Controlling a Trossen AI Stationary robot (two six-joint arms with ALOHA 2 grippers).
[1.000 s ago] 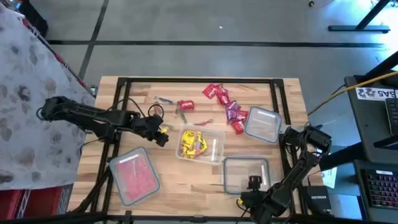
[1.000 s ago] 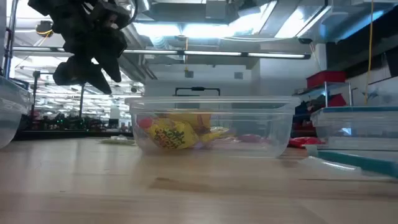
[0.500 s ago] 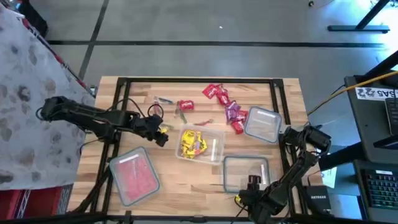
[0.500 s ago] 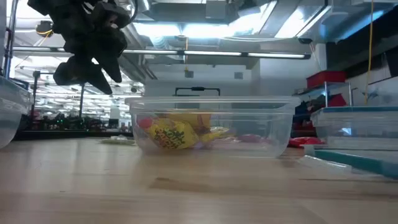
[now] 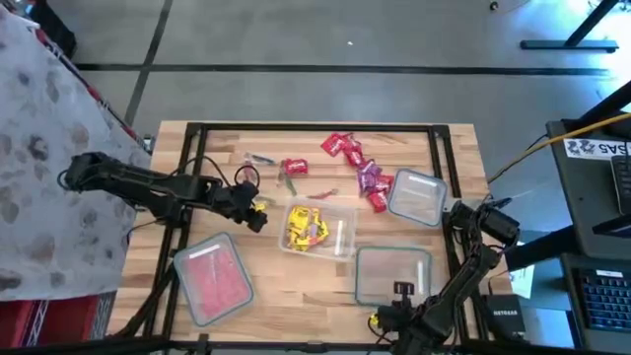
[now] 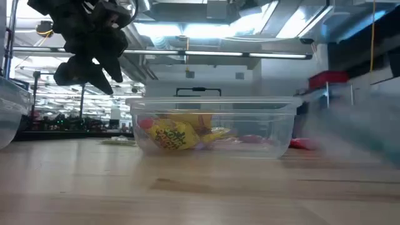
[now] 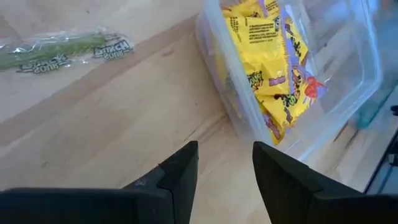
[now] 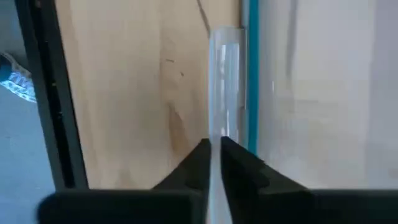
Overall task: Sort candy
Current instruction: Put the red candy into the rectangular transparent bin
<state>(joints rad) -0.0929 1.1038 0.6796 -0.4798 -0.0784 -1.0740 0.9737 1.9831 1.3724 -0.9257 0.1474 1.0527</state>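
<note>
Lab: concrete floor (image 5: 296, 39), ceiling lights (image 6: 206, 28).

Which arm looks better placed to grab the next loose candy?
Left, probably. The left gripper is open and empty, near the loose candy. The right gripper is at the table's near edge, shut on the edge flap of a loose container lid, so it is busy and farther away.

The right end effector (image 5: 402, 292) has lifted the container lid (image 5: 391, 275) slightly off the table.

The table (image 5: 266, 266) is pale, smooth wood; the tubs (image 5: 340, 232) are clear glossy plastic; the candy (image 7: 273, 68) wrappers are shiny.
</note>
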